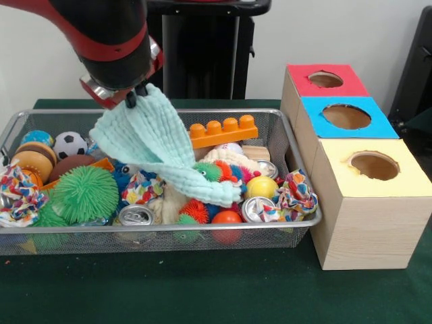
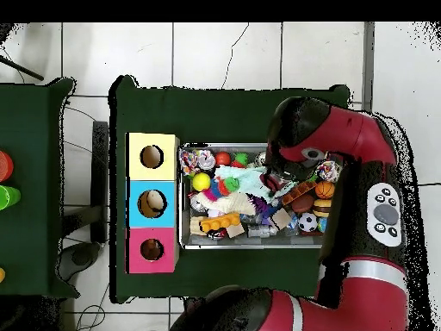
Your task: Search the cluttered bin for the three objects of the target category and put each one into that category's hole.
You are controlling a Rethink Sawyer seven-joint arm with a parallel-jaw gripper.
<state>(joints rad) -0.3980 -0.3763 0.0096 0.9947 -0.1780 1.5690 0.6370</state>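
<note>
The silver wire-mesh bin [image 1: 297, 177] holds a heap of toys, cans and cloths; it also shows in the overhead view [image 2: 250, 245]. My gripper [image 1: 135, 96] is above the bin's back left part, shut on a mint green cloth [image 1: 152, 145]. The cloth hangs from the fingers and its lower end trails right onto the clutter. In the overhead view the cloth [image 2: 251, 181] lies beside the arm's head [image 2: 297, 159]. Three wooden boxes stand beside the bin, with a red top [image 1: 325, 80], a blue top [image 1: 345, 117] and a yellow top [image 1: 373, 166], each with a round hole.
In the bin: an orange toy brick [image 1: 223, 130], a green spiky ball [image 1: 85, 194], a small football [image 1: 70, 144], a yellow ball [image 1: 260, 186], drink cans [image 1: 136, 215], patterned cloths [image 1: 295, 196]. The green table [image 1: 216, 290] carries all.
</note>
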